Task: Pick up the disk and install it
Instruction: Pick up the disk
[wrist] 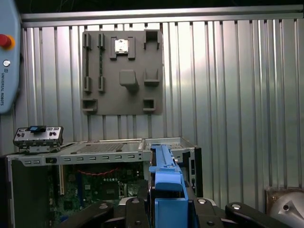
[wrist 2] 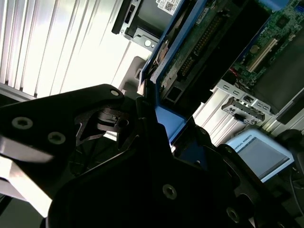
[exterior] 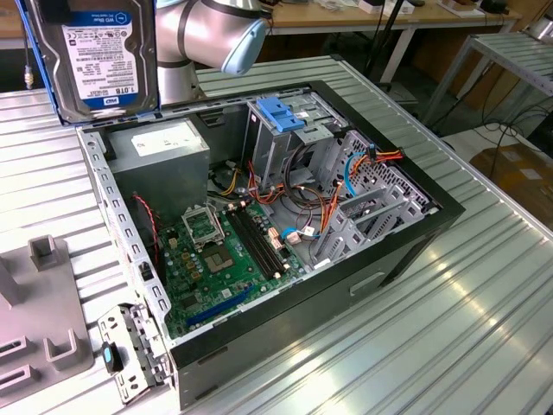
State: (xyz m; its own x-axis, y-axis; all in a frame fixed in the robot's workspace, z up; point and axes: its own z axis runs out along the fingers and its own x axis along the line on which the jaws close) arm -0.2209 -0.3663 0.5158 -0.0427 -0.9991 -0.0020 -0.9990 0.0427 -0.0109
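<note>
Exterior view: disk (exterior: 108,56) hangs in the air, label side showing, just beside the arm (exterior: 203,35) at the exterior view's left, above the far corner of the open computer case (exterior: 389,259) on the ribbed table (exterior: 449,346). First wrist view: tool (wrist: 167,210) clamped on the disk's blue-framed edge. Grey fixture plate (wrist: 121,97) lies on the table beyond the case.

One disk (exterior: 104,60), one open computer case (exterior: 285,328), one motherboard (exterior: 216,259), one grey power box (exterior: 160,149), one blue latch (exterior: 281,114), one small metal bracket (exterior: 130,346) with a blue knob, one grey holder plate (wrist: 122,71), one robot arm (exterior: 194,35), one ribbed metal table (exterior: 432,354).
</note>
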